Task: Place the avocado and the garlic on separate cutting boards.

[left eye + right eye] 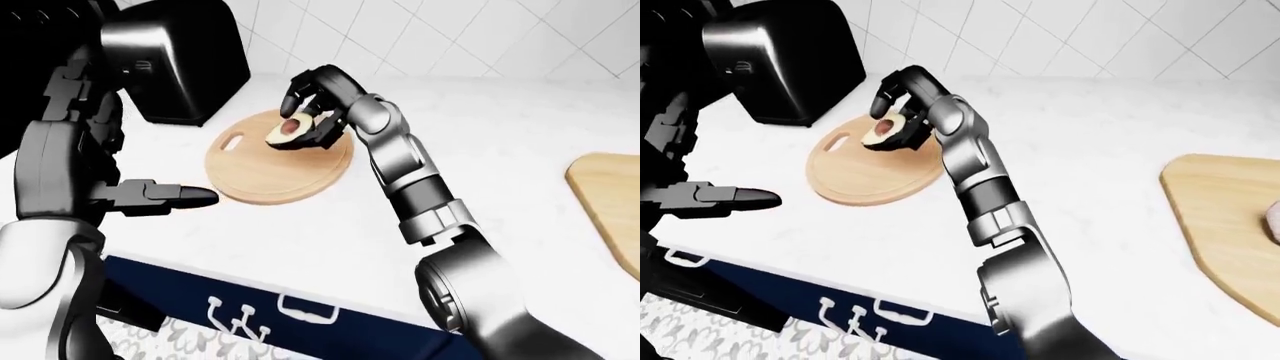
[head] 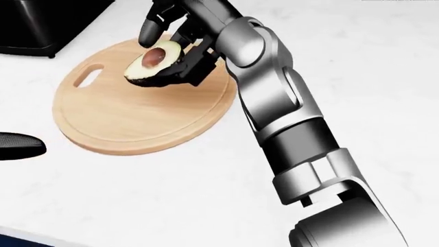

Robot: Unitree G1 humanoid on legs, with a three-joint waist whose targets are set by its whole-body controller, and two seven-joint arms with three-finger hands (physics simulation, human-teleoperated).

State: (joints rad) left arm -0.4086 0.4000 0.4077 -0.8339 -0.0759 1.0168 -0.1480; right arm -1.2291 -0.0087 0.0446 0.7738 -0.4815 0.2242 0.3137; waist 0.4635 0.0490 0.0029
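Right hand (image 2: pixel 171 49) clamped on avocado half (image 2: pixel 155 63), hovering over round cutting board (image 2: pixel 130 121), upper left of head view. Placing step; next, judged: lower, release.

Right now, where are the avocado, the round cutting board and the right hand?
avocado (image 2: pixel 154 63), head view, cut face beside the pit.
round cutting board (image 2: pixel 130 121), head view, bare wood.
right hand (image 2: pixel 168 46), head view, between fingertips.

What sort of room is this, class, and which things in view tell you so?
Most likely a kitchen: a white counter backed by tiled wall, a round cutting board, and a black appliance.
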